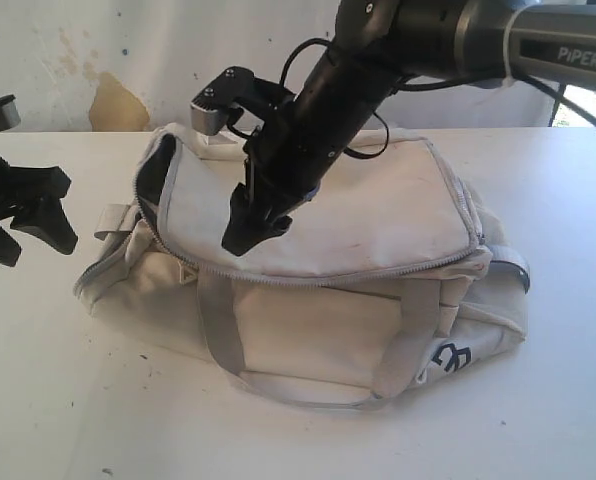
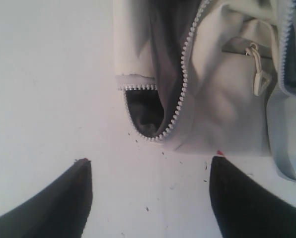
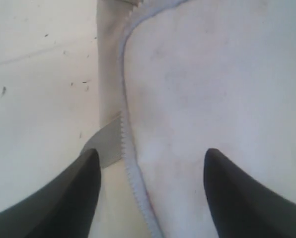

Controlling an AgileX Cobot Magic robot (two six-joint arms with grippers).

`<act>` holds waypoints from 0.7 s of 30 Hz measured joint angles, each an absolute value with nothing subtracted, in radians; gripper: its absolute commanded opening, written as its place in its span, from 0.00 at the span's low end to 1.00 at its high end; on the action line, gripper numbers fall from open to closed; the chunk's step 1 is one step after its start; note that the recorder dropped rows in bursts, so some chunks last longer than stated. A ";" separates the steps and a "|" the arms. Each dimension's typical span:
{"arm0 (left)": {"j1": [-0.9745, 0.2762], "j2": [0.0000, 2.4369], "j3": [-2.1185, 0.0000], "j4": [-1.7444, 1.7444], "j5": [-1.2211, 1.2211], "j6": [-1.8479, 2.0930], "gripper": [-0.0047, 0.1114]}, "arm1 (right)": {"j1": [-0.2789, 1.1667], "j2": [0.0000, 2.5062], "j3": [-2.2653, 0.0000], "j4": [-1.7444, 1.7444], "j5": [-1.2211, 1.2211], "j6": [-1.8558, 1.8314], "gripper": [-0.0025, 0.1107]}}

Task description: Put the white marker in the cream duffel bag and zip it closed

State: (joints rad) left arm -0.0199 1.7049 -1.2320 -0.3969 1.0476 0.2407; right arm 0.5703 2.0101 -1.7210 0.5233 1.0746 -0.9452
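Note:
The cream duffel bag lies on the white table, its top flap laid down. At the bag's left end the zipper gapes and dark lining shows. My right gripper hangs open just over the flap's front edge, its fingers astride the zipper teeth, with nothing between them. Left of the bag, my left gripper is open and empty above bare table. In the left wrist view the left gripper faces the gaping end of the bag and its lining. The white marker is not in view.
Light grey webbing handles hang down the bag's front. A dark logo marks its right end. A small zipper pull lies on the bag's end panel. A stained wall runs behind the table.

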 measured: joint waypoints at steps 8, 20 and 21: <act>-0.020 1.700 -1.232 -0.397 1.052 0.241 0.66 | 0.579 2.018 -1.721 0.493 1.083 -0.773 0.52; -0.024 1.611 -1.232 -0.397 1.052 0.263 0.59 | 0.488 1.949 -1.721 0.236 1.137 -0.332 0.52; -0.029 1.605 -1.232 -0.399 1.052 0.270 0.59 | 0.472 1.945 -1.721 0.236 1.148 -0.326 0.52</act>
